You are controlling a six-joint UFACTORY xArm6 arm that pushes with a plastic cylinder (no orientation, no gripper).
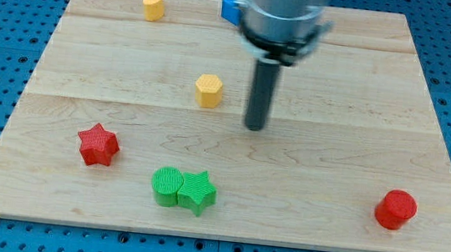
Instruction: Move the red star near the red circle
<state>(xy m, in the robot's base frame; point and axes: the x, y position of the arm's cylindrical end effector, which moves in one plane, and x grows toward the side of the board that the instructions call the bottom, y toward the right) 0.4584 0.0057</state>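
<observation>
The red star (97, 144) lies on the wooden board at the view's lower left. The red circle (395, 209) stands at the view's lower right, far from the star. My tip (254, 126) rests on the board near the middle, to the right of the yellow hexagon (209, 90) and well above and right of the red star. It touches no block.
A green circle (167, 186) and a green star (197, 192) sit side by side, touching, at the view's bottom centre. A yellow block (152, 5) is at the top left. A blue block (232, 9) is partly hidden behind the arm at the top.
</observation>
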